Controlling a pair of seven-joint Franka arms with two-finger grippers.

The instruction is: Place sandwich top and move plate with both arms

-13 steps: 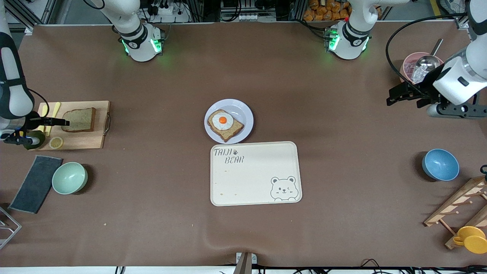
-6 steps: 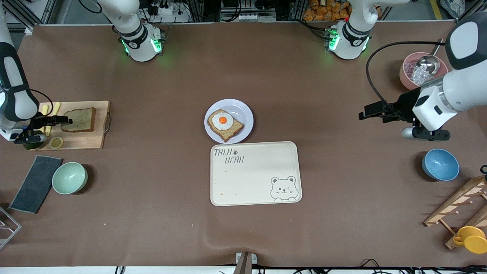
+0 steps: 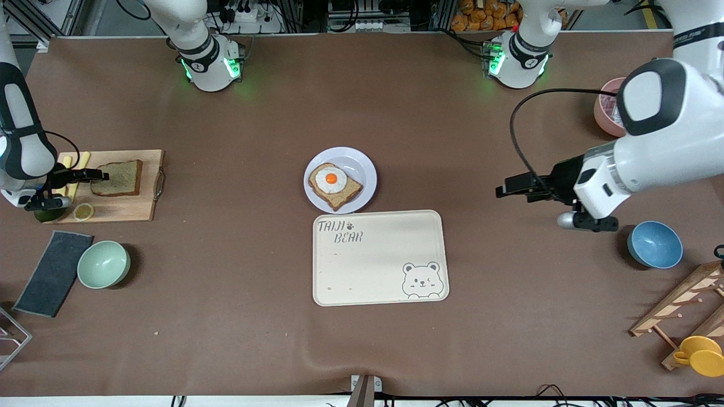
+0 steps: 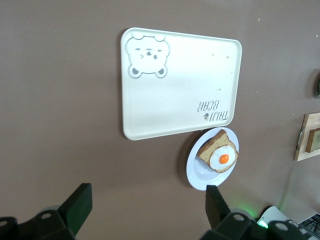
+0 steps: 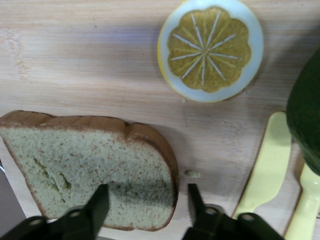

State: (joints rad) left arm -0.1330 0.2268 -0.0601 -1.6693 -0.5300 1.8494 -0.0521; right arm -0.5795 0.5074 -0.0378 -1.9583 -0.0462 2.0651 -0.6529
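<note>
Fingers of the right gripper [image 5: 145, 212] are closing, straddling the sandwich top's [image 5: 90, 162] edge on the cutting board [image 3: 130, 212]. Left gripper [image 4: 145, 212], open, is hovering over bare table beside the plate [image 4: 196, 172]. Shallow bite, so the slice could be slipping out on lift.

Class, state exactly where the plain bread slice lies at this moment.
The sandwich top lies flat on the wooden cutting board at the right arm's end of the table, beside a lemon slice, with the closing right gripper at its edge.
</note>
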